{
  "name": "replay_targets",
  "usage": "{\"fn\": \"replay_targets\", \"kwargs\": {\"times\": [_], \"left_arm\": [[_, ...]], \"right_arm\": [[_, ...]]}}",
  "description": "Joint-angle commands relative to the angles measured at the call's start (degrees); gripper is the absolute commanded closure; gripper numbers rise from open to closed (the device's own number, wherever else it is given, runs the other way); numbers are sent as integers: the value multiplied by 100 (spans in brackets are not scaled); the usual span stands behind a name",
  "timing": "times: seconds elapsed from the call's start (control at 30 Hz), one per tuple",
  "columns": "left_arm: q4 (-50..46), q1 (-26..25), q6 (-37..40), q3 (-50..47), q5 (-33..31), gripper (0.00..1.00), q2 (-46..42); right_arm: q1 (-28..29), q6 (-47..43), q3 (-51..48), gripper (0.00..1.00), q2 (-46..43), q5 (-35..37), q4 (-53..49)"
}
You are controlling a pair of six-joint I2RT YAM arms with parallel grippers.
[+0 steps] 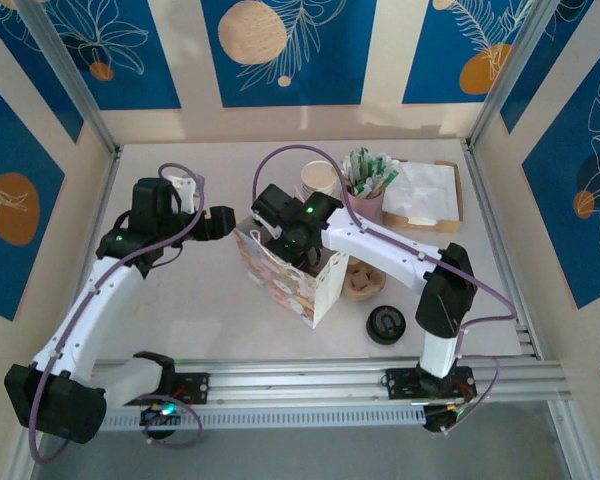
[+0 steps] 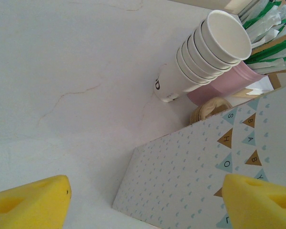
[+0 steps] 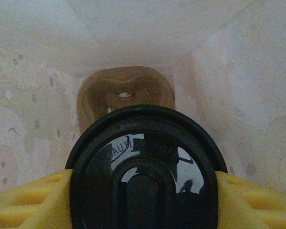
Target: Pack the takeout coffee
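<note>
One glossy round black lid in the right gripper

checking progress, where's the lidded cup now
Right wrist view: the lidded cup is held by the right gripper inside the gift bag, above the cardboard carrier.

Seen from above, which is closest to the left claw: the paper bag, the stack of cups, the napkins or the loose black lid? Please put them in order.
1. Bag, right beside the left gripper.
2. Cups, behind the bag.
3. Napkins, far right, and lid, near right: too close to call.
</note>
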Motion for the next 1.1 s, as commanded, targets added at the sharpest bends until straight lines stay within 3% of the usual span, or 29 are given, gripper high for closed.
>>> {"fn": "replay_targets", "kwargs": {"times": [0.0, 0.57, 1.07], "left_arm": [[-57, 31, -22, 114, 58, 17, -25], [-46, 30, -31, 106, 81, 17, -7], [-37, 35, -38, 102, 115, 17, 1]], "right_arm": [[22, 346, 220, 53, -128, 21, -237], [85, 610, 171, 53, 297, -53, -329], [140, 287, -61, 53, -189, 261, 697]]}}
